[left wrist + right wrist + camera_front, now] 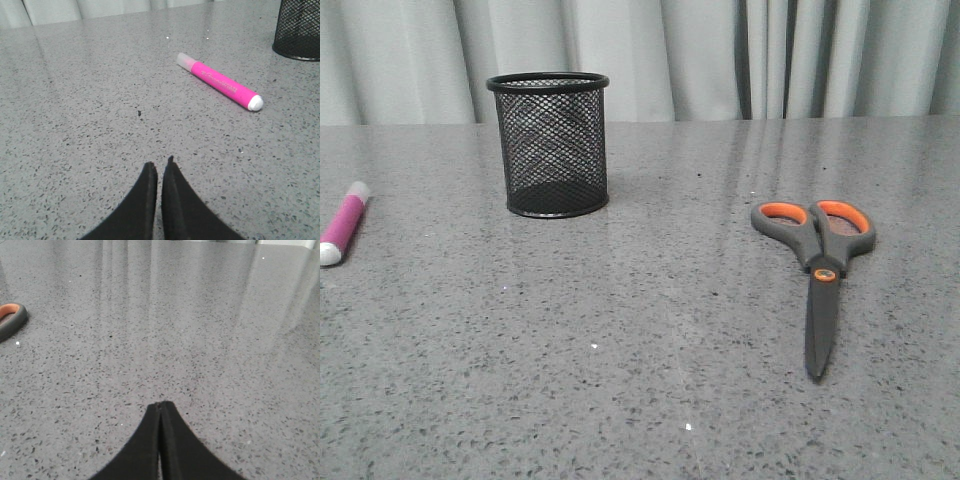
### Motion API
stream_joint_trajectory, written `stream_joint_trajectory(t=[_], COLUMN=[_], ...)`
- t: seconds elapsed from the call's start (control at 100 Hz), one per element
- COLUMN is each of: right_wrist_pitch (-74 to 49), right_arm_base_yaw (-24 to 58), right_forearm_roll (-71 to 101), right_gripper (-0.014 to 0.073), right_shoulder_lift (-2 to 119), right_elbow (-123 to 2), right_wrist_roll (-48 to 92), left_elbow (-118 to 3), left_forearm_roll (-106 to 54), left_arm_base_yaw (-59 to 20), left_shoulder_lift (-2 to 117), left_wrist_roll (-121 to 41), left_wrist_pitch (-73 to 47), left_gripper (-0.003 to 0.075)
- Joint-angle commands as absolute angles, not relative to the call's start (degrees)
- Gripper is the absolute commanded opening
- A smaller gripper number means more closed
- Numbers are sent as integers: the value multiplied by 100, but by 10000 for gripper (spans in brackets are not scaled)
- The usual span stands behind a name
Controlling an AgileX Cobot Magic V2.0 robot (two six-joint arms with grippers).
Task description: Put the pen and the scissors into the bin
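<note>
You see the pen (344, 223) cut off at frame left; the left gripper (160, 167) and right gripper (161, 405) are both closed, empty.

Left gripper (160, 167): black fingers pressed together, only a thin slit between the tips, nothing held, low over the table (90, 100), tips aimed across it with the pen (220, 81) ahead and apart. Right gripper (161, 406): black fingers fully closed, tips meeting, nothing held, also low above the table, well apart from the pen. Neither arm shows in the front view; wrists out of sight in both wrist views.
</note>
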State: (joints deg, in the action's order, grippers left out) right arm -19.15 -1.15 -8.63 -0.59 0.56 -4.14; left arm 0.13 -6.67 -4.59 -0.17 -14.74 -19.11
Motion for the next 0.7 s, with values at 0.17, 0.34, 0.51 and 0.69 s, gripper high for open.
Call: stream_joint_trajectory(t=[0.17,0.34,0.51,0.69], right_wrist_pitch=[-1684,-1684,-1312,-201], right_arm_base_yaw=[-153,-153,-153,-153], right_forearm_roll=[-872,-883,-1035,-1164], right_gripper=[-69,-69,-69,-69], right_shoulder_lift=[-174,-174,-174,-174], right_elbow=[146,146,136,136], right_wrist_roll=[-353,-353,-353,-353], left_elbow=[259,259,259,259], left_forearm_roll=[-683,-683,-683,-1413], left_arm_base_yaw=[-454,-454,-454,-454], left_shoulder_lift=[-201,-201,-201,-201], left_wrist_roll=[-1418,-1418,-1418,-1418], left_wrist_pitch=[-1596,-1596,-1596,-1072], left_gripper=[-1,-1,-1,-1])
